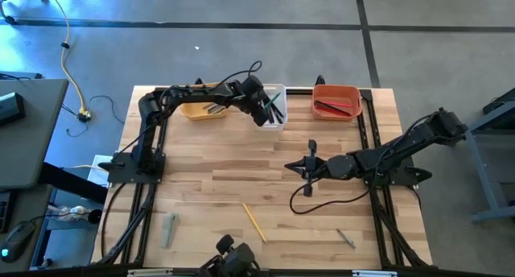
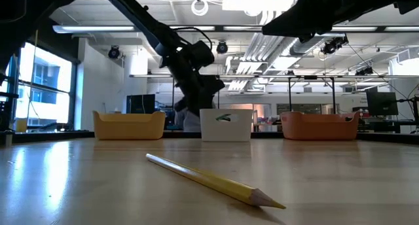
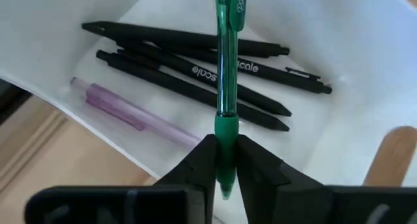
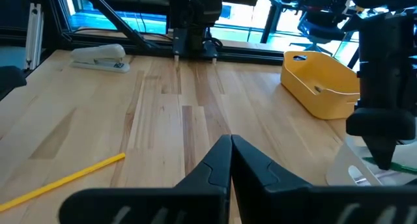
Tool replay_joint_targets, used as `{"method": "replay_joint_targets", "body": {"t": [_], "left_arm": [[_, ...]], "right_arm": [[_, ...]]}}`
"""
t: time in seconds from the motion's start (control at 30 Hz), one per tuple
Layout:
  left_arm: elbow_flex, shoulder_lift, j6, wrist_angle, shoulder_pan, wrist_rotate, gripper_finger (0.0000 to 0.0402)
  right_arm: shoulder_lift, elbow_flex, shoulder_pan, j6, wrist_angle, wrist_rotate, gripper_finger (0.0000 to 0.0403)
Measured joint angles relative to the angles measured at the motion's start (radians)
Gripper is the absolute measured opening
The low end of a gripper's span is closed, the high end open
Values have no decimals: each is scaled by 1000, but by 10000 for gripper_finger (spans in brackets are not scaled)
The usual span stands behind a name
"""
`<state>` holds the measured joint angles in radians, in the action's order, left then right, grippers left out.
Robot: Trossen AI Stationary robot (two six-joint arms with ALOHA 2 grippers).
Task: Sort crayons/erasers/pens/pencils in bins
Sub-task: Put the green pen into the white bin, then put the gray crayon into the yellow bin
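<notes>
Pen [image 3: 226,61], translucent green with a solid green tip, sits clamped in left end effector [image 3: 225,160] over white bin [image 3: 365,48].

Right tool [image 4: 230,146] closed above table [image 4: 163,113]; yellow pencil [image 4: 62,180], stapler [image 4: 99,56], yellow bin [image 4: 320,84].

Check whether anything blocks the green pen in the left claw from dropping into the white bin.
Nothing visible does. The left claw holds the green pen directly over the white bin. Below it lie only black pens and a purple pen, with room left.
</notes>
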<state>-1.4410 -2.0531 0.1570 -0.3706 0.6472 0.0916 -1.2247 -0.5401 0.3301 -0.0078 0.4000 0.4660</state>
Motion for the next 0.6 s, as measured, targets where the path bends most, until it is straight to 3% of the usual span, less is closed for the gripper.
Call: {"method": "replay_joint_targets", "body": {"t": [0.37, 0.6], "left_arm": [[-4, 6, -37, -5, 0, -14, 86], [22, 109, -182, -44, -40, -28, 52]], "right_arm": [[0, 0, 0, 0, 0, 0, 0], [0, 0, 14, -7, -46, 1, 0]]}}
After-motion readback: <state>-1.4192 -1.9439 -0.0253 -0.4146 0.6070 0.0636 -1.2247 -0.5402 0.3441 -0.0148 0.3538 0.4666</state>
